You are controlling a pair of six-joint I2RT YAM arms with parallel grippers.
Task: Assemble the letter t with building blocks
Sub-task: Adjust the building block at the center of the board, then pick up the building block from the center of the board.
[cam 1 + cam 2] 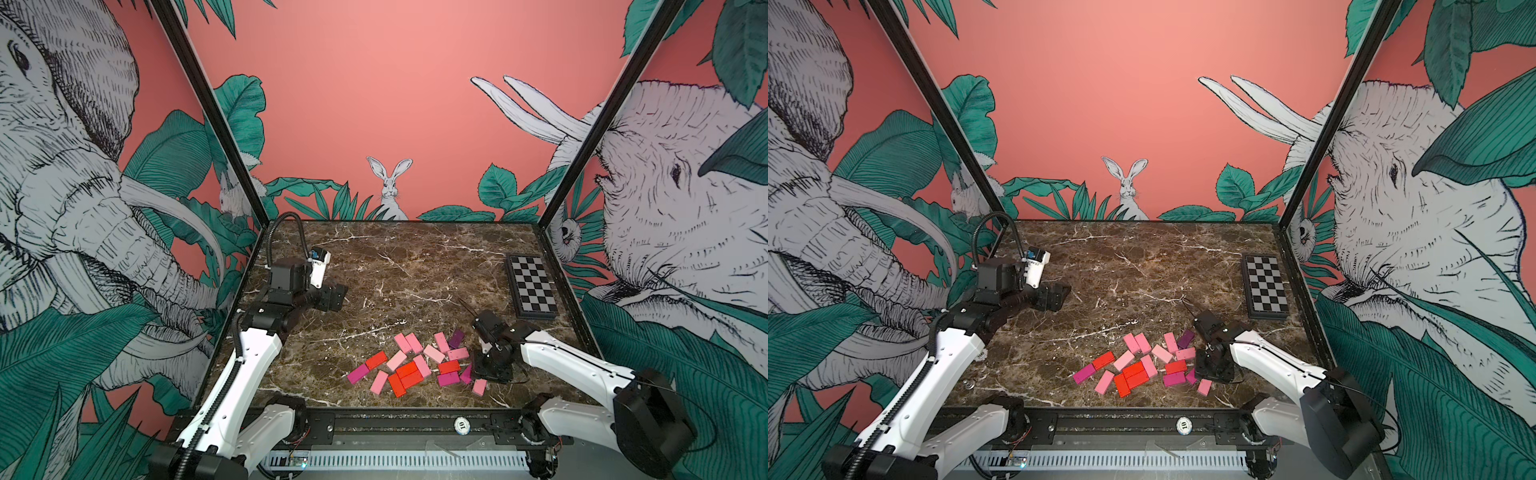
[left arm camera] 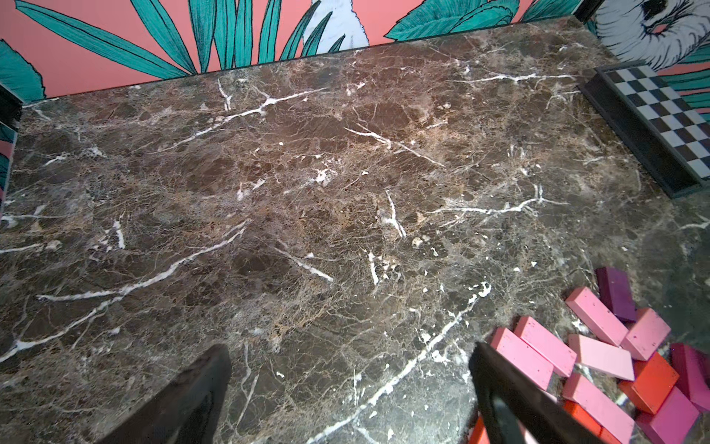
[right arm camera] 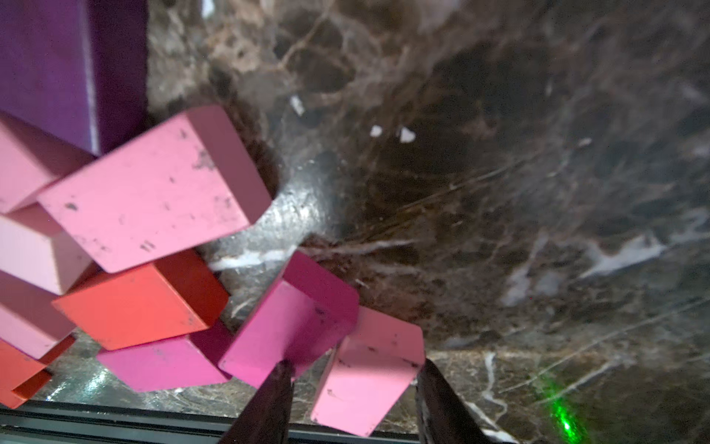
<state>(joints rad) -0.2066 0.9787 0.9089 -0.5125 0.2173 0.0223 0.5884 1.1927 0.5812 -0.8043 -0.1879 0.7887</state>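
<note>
The right gripper (image 3: 355,365) is straddling a light pink block (image 3: 369,384), jaws not yet clamping it. The left gripper (image 2: 349,348) is hovering, spread wide, above the table (image 2: 307,192).

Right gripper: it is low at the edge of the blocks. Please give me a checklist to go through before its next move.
1. The pink block lies between the right gripper's jaws: ok.
2. The jaws are closed on it: not ok, a gap shows beside one finger.
3. Neighbours are clear: not ok, a magenta block crowds that finger.
4. The left gripper is open, empty and apart from the blocks: ok.
5. The table has bare room for the letter: ok.
6. The letter is begun: not ok, the blocks lie scattered.
</note>
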